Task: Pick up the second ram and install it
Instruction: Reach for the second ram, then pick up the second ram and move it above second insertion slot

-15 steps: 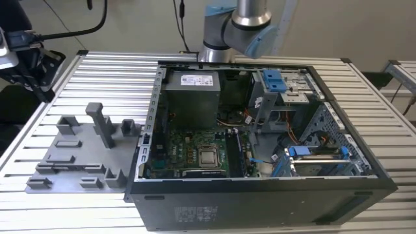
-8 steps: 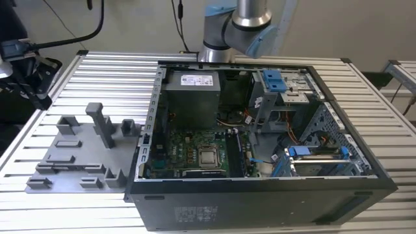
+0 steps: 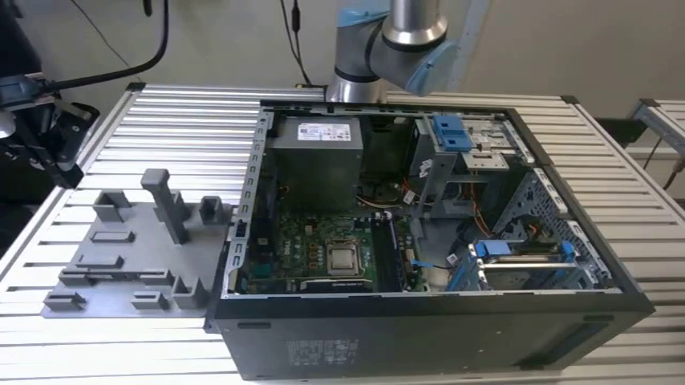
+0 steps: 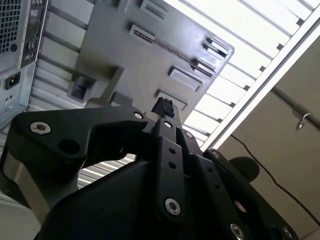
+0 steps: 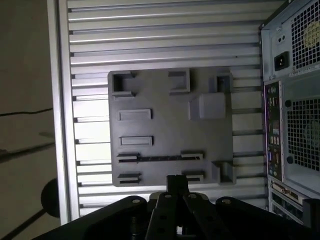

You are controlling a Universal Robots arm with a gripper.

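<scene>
So the gripper (image 5: 176, 181) hangs above the grey holder plate (image 5: 165, 100), well clear of it. In both wrist views its fingertips (image 4: 162, 106) look pinched together into one dark nub, with nothing I can see between them. The second ram (image 5: 159, 158) isn't picked up: in the first wrist view it's a thin dark line bridging two slotted blocks (image 5: 129, 157), sitting on edge. From straight above like that I can't make out its colour or chips. The exterior view gets it from the side as a long low bar (image 3: 118, 276) in the near part of the plate, and the closest pair of blocks has no bar between them. That view also puts the plate flat on the slatted table (image 3: 160, 120), just beside the open PC case (image 3: 428, 337) on the exterior view's left. It shows the inside of the case too, with the motherboard (image 3: 310, 249) and the grey power supply (image 3: 316, 172). Of the robot, it catches a chunk of arm (image 3: 391, 36) at the far side. The first wrist view gets the case's back panel (image 5: 295, 100) instead, with its socket, ports and vent grilles.
</scene>
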